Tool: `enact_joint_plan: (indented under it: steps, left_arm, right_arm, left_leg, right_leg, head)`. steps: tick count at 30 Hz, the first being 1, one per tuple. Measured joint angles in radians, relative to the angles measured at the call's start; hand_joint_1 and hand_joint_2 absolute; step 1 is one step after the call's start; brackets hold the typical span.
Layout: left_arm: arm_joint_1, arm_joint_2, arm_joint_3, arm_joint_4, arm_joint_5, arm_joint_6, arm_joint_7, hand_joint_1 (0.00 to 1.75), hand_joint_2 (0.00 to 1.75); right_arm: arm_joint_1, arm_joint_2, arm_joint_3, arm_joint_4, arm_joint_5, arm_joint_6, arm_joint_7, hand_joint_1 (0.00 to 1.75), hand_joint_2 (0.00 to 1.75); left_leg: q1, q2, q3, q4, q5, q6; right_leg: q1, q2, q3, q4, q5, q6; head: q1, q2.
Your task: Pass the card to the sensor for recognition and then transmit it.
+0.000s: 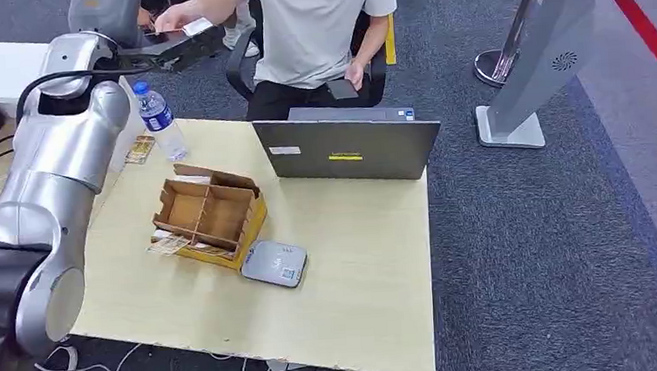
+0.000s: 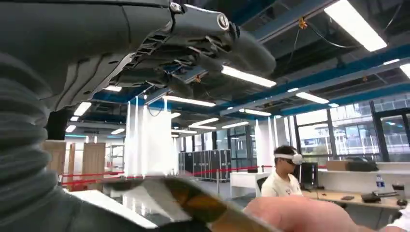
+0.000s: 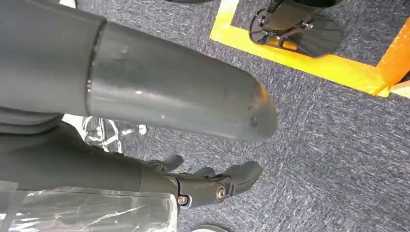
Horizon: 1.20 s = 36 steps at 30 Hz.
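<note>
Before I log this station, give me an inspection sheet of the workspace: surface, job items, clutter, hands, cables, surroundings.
Surface: light wooden table, no spills seen.
Job's things: grey card sensor lies flat beside the cardboard divider box; a blurred card is near the left hand, with a person's fingertip at its edge.
Clutter: water bottle upright; laptop open; loose cards by the box.
Hands: left hand raised toward the person, grip cannot be told; right hand hangs over the floor, fingers holding nothing.
Cables: white cables below the table's near edge.
Surroundings: seated person, grey stand, dark carpet.
</note>
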Motion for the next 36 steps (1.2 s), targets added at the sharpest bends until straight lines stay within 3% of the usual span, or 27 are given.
enact_joint_plan:
  steps: [15,20,24,33,36]
  left_arm:
    - [0.002,-0.01,-0.036,-0.011,0.057,0.004,-0.024,1.75,1.75]
    - [0.048,-0.025,-0.052,-0.096,0.094,0.021,-0.052,1.75,1.75]
    - [0.146,-0.032,-0.085,-0.268,0.124,0.017,-0.058,1.75,1.75]
    - [0.15,-0.032,-0.085,-0.269,0.124,0.016,-0.058,1.75,1.75]
    - [0.176,-0.032,-0.098,-0.323,0.129,0.014,-0.058,1.75,1.75]
  right_arm:
    - [0.0,0.0,-0.008,0.003,0.004,0.0,0.0,0.0,0.0]
    - [0.001,0.0,-0.02,0.003,0.003,-0.001,-0.003,0.0,0.0]
    - [0.005,0.0,-0.034,0.003,-0.005,-0.006,-0.009,0.0,0.0]
    - [0.005,0.0,-0.035,0.003,-0.006,-0.007,-0.01,0.0,0.0]
    - [0.008,0.0,-0.039,0.003,-0.007,-0.008,-0.013,0.0,0.0]
  left_leg:
    - [0.0,0.0,-0.001,0.0,0.0,0.0]
    - [0.0,0.0,-0.001,0.0,0.0,0.0]
    - [0.0,-0.001,-0.001,0.0,0.0,0.0]
    - [0.0,-0.001,-0.001,0.0,0.0,0.0]
    - [0.0,-0.001,-0.001,0.0,0.0,0.0]
  right_leg:
    - [0.0,0.0,-0.001,0.0,0.0,0.0]
    - [0.0,-0.001,-0.001,0.0,0.0,0.0]
    - [0.0,-0.001,-0.001,0.0,0.0,0.0]
    - [0.0,-0.001,-0.001,0.0,0.0,0.0]
    - [0.0,-0.001,-0.001,0.0,0.0,0.0]
  head:
    - [0.0,0.0]
    - [0.0,0.0]
    - [0.0,0.0]
    - [0.0,0.0]
    - [-0.001,0.0]
